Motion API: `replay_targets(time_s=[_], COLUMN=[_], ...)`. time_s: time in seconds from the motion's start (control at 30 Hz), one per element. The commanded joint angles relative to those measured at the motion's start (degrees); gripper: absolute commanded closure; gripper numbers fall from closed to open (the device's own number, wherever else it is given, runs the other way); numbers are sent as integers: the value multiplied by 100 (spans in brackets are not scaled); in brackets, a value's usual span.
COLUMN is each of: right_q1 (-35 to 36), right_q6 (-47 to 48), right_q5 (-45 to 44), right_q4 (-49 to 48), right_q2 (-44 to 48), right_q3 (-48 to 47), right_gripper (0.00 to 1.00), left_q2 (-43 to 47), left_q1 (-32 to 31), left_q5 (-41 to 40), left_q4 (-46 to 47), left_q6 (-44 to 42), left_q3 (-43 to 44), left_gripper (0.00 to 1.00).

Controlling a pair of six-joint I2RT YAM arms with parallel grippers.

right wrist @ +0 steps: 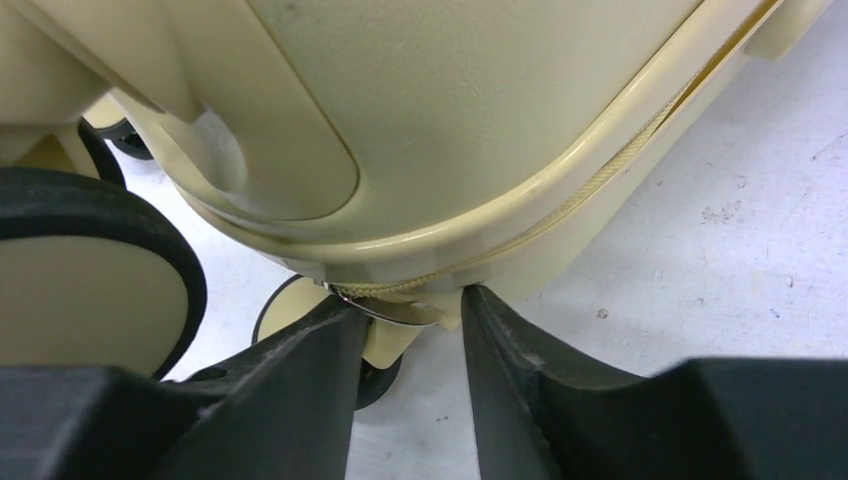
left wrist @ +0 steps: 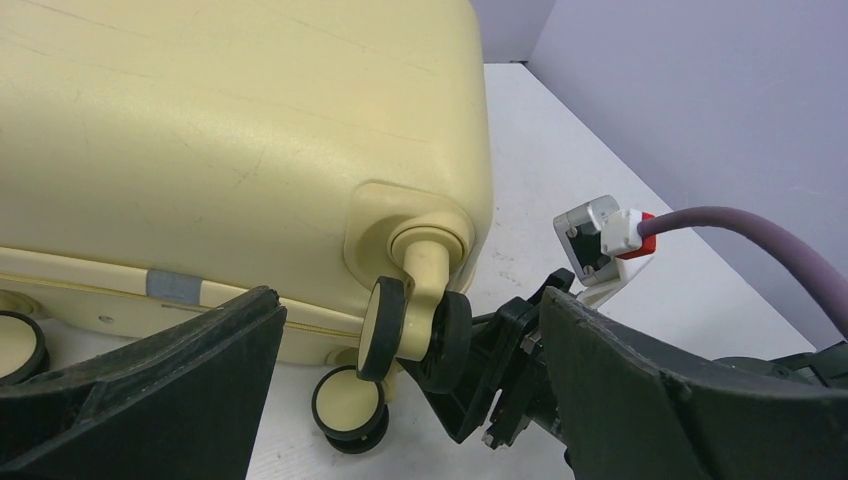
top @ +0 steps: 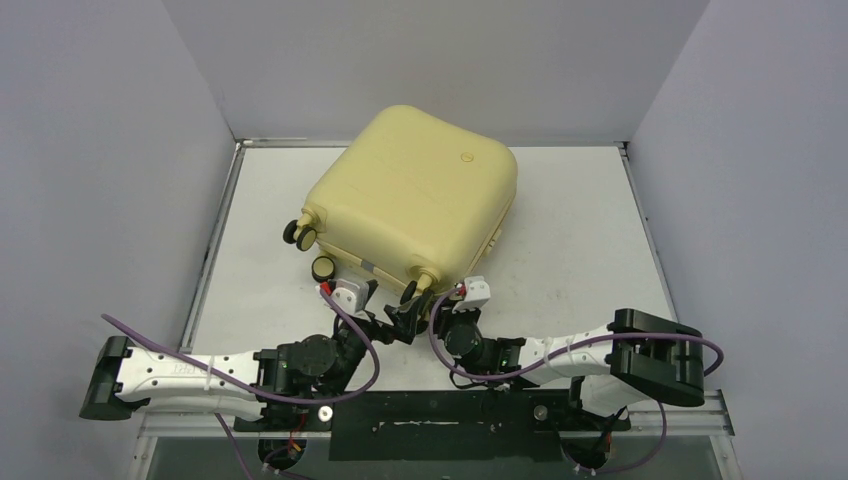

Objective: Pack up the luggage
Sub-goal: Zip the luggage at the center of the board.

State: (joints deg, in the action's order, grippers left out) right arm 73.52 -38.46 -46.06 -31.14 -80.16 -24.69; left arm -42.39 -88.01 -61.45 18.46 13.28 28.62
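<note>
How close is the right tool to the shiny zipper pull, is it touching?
Touching. The right wrist view shows one finger of the right tool lying against the zipper pull on the luggage.

A robotics lab test cell: a white table (top: 590, 250) boxed in by plain grey walls (top: 110, 150) left, right and far.

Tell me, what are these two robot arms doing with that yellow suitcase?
The pale yellow luggage lies closed and flat on the table, its wheels toward the arms. The right gripper is at the near corner with its fingers either side of the metal zipper pull; a small gap shows, so it does not look pinched yet. The left gripper is wide open beside the wheels, holding nothing.
</note>
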Motion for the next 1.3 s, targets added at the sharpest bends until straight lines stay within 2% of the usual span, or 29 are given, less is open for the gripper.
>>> replay_targets(time_s=[0.0, 0.23, 0.43, 0.63, 0.77, 0.87, 1.17, 1.27], right_q1=[-22, -12, 19, 42, -30, -80, -276, -382], right_q6=[-153, 12, 447, 876, 1072, 1179, 1374, 1388], right_q5=[-117, -135, -19, 14, 120, 241, 577, 711], right_q4=[-241, -160, -266, -214, -332, -420, -533, -525], right_q2=[-53, 71, 119, 228, 401, 523, 794, 911], right_q3=[-263, -174, -158, -41, 192, 314, 479, 533], right_gripper=[65, 90, 100, 100, 100, 100, 100, 100], left_q2=[36, -23, -174, -352, -604, -838, -1572, -1924], left_q1=[29, 38, 121, 393, 1078, 1501, 1638, 1638], left_q5=[-90, -120, -171, 65, 861, 1442, 2821, 2929], left_q4=[12, -6, -234, -802, -1587, -1834, -1834, -2355], left_q6=[96, 144, 344, 834, 1472, 1739, 1123, 1081], left_q3=[3, -14, 61, 279, 633, 897, 1677, 2000], left_gripper=[3, 3, 3, 3, 3, 3, 3, 3])
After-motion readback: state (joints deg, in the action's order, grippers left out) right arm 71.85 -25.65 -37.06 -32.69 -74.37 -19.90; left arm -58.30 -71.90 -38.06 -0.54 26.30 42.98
